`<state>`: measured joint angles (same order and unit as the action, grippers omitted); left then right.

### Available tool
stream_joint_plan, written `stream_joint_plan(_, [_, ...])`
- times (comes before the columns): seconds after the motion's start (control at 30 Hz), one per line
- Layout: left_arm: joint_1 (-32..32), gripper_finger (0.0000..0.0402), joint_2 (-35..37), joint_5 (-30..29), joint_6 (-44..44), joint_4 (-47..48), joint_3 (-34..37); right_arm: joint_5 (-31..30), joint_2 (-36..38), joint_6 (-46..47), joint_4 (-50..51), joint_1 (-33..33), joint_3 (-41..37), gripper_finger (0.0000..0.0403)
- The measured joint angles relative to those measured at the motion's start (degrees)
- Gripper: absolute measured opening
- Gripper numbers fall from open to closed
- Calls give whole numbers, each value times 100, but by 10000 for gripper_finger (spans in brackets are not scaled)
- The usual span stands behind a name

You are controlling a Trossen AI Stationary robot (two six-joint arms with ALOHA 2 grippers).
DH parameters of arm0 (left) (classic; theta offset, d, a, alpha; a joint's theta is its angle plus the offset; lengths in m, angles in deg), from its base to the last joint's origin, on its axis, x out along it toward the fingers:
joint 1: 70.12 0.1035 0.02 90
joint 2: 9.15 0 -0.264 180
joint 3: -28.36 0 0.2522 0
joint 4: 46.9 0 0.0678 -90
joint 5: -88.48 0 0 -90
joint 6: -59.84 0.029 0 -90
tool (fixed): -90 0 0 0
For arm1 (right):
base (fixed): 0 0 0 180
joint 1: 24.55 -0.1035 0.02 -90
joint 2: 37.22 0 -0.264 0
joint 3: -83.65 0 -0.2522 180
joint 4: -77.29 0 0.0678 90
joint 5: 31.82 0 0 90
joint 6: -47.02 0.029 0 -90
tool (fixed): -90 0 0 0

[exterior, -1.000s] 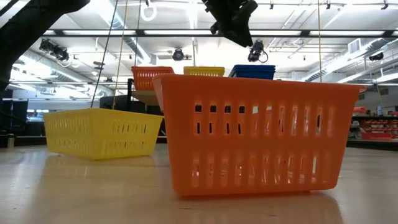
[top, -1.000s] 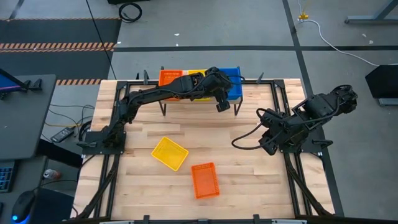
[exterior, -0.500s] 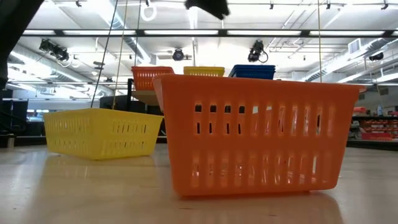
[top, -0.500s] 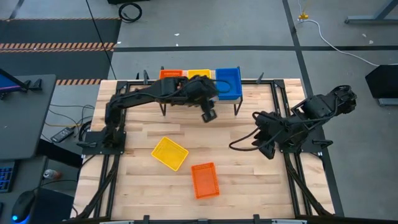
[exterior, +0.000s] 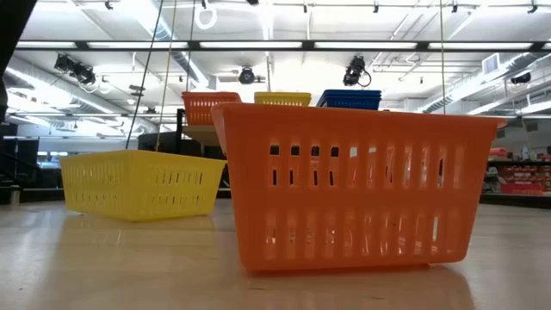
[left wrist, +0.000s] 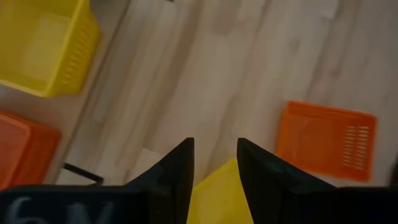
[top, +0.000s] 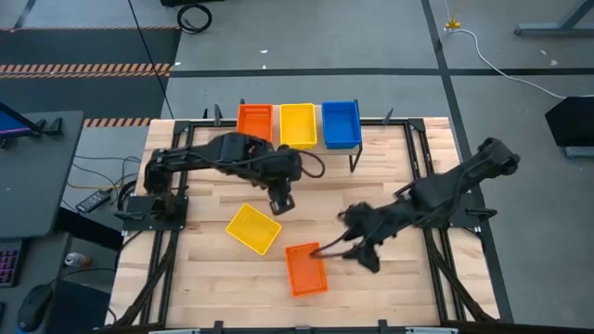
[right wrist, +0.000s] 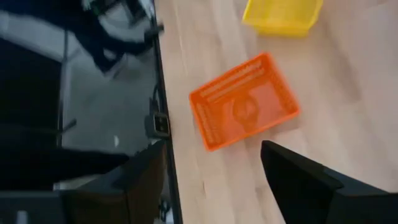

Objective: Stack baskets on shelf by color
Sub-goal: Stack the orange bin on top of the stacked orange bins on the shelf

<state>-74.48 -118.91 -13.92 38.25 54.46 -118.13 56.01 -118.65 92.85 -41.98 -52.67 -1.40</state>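
Observation:
On the shelf (exterior: 200, 134) at the table's far edge stand an orange basket (top: 255, 122), a yellow basket (top: 298, 125) and a blue basket (top: 341, 123) side by side. A loose yellow basket (top: 252, 228) and a loose orange basket (top: 305, 269) rest on their bottoms on the tabletop. My left gripper (top: 280, 201) hangs open above the loose yellow basket's far right corner (left wrist: 217, 193). My right gripper (top: 348, 252) stands wide open just right of the loose orange basket (right wrist: 244, 109), above the table. Neither gripper shows in the low view.
Black frame rails (top: 422, 176) run along the table's left and right sides. The shelf's thin black legs (top: 354, 160) stand in front of the row of baskets. Bare wood (top: 343, 190) lies between the shelf and the two loose baskets.
My left gripper has drawn back from above the shelf toward the table's near left and tipped downward, ending over the loose yellow basket. My right arm has stretched out from the right edge toward the loose orange basket and come lower. No basket has moved.

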Motion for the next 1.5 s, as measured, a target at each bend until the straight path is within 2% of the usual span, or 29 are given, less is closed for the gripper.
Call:
stream_joint_plan(0.23, [-372, 126, 261, 220, -370, 105, -2, 628, -883, -203, -645, -75, 13, 281])
stream_joint_plan(0.47, [-744, 113, 487, 479, -971, 240, -2, 623, -1395, -307, -1369, -203, 21, 280])
stream_joint_plan(0.77, [-1177, 87, 571, 452, -1437, 245, -2, 634, -2098, -1341, -1717, -236, 24, 279])
stream_joint_plan(1.1, [-1835, 76, 573, 454, -3219, 242, -2, 766, -2831, -2343, -1878, -376, 24, 279])
stream_joint_plan(1.27, [-2239, 70, 571, 407, -4093, 227, -2, 740, -3193, -2513, -1893, -407, 24, 279])
stream_joint_plan(1.4, [-2483, 66, 571, 167, -4756, 211, -2, 717, -3481, -2613, -1904, -400, 24, 257])
stream_joint_plan(1.5, [-2602, 68, 571, 131, -5159, 85, -2, 619, -3706, -2653, -1792, -404, 24, 205])
